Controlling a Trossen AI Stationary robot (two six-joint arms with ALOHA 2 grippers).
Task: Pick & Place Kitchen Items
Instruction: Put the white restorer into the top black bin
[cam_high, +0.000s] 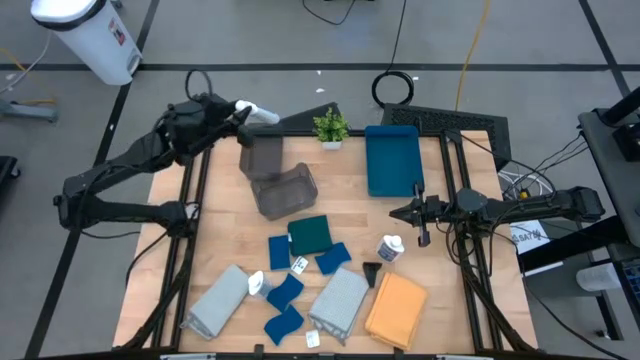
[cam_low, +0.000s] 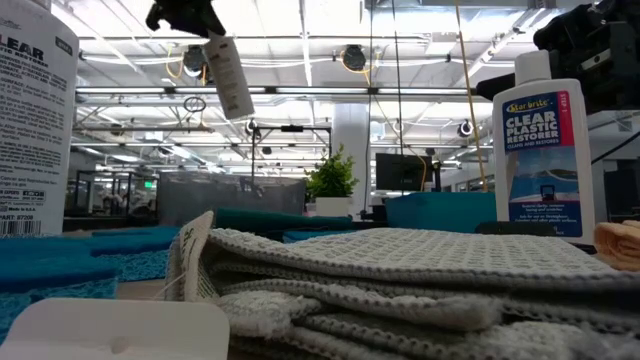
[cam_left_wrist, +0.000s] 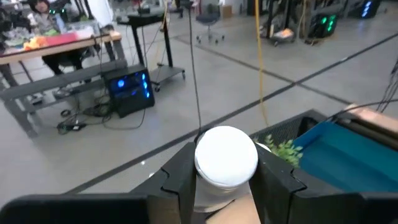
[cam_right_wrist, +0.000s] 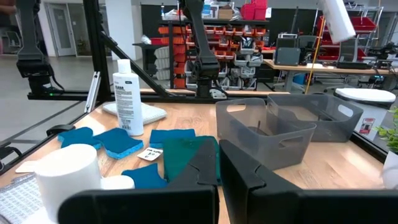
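My left gripper (cam_high: 240, 112) is shut on a small white bottle (cam_high: 262, 115), high above the two grey bins (cam_high: 278, 175) at the table's far side. In the low view the bottle (cam_low: 228, 75) hangs under the gripper (cam_low: 185, 15). My right gripper (cam_high: 415, 213) hovers shut and empty near the blue tray's (cam_high: 393, 160) near end, beside a standing white bottle (cam_high: 390, 247). Another bottle (cam_high: 258, 285), several blue sponges (cam_high: 283, 323), a dark green cloth (cam_high: 312, 235), two grey cloths (cam_high: 340, 300) and an orange cloth (cam_high: 397, 308) lie on the table's near half. My left gripper pinches the white bottle between its two fingers (cam_left_wrist: 180, 177); the bottle's round white end (cam_left_wrist: 226, 155) shows between them. The bottle is lifted clear, and it hangs tilted below the fingers, its free end (cam_low: 235, 100) lower and toward the table's right.
A small potted plant (cam_high: 330, 127) stands at the far edge between the bins and the tray. Bare wood lies between the bins and the tray and along the table's right side. A white bin (cam_high: 90, 35) stands on the floor beyond the far left corner.
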